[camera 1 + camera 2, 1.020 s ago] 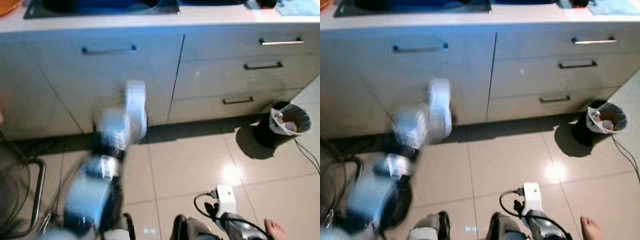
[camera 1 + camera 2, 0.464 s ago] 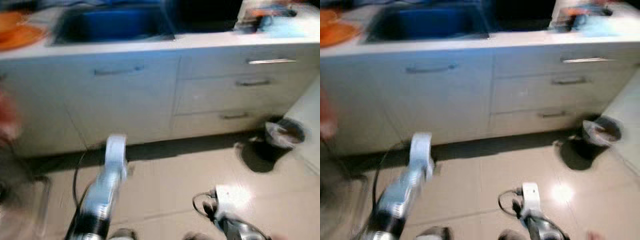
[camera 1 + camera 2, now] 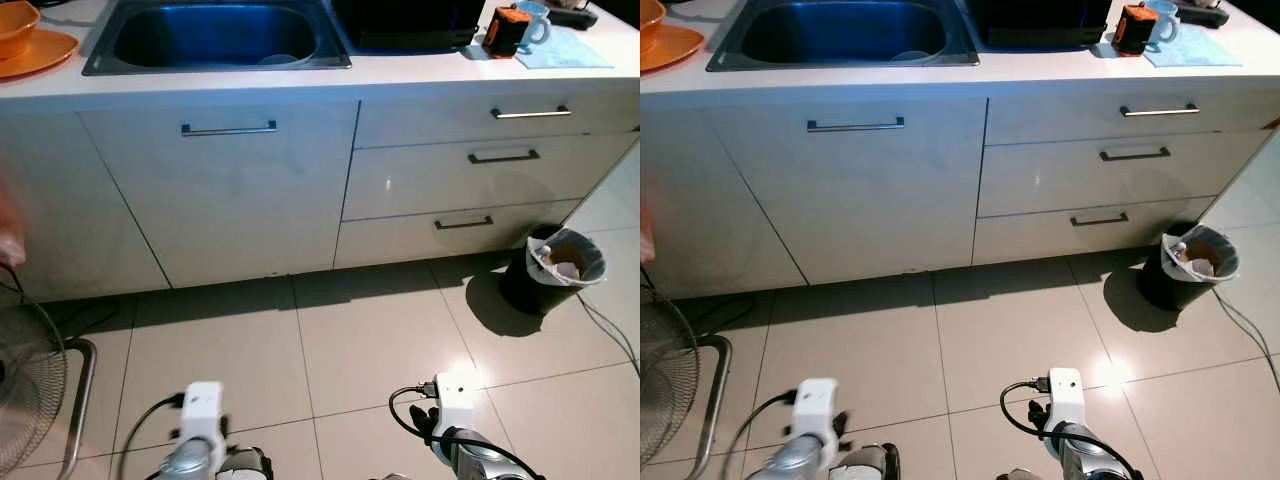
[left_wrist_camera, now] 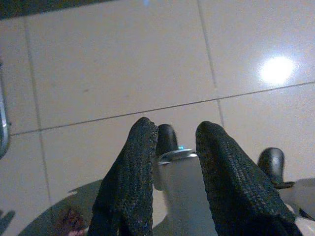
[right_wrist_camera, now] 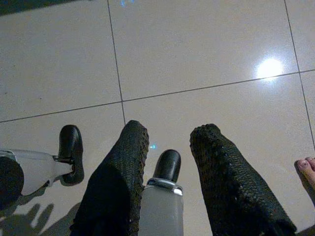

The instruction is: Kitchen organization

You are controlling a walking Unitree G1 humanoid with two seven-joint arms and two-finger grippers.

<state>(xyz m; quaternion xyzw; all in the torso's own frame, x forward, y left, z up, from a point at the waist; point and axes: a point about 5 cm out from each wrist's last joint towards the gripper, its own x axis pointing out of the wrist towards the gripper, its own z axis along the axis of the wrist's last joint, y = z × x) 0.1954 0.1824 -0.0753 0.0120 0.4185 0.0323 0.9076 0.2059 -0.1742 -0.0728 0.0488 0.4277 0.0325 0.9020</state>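
Beige floor tiles [image 3: 380,340] run up to a white kitchen counter [image 3: 420,75] with two cupboard doors [image 3: 225,190] and three drawers [image 3: 480,170] stacked to their right. One steel sink [image 3: 215,35] is set into the counter; a pale dish lies in its basin. One orange bowl [image 3: 18,18] sits on one orange plate [image 3: 40,50] left of the sink. On the counter's right end stand an orange-and-black boxy device and, just beside it, a light blue mug [image 3: 535,22]. One black bin [image 3: 560,268] holding scraps stands on the floor, right of the drawers. One fan [image 3: 25,390] stands at the left edge. Left gripper [image 4: 172,142] and right gripper [image 5: 167,145] hang low over the tiles, fingers spread, holding nothing. Toes of a person's foot [image 5: 307,167] show beside the right gripper.
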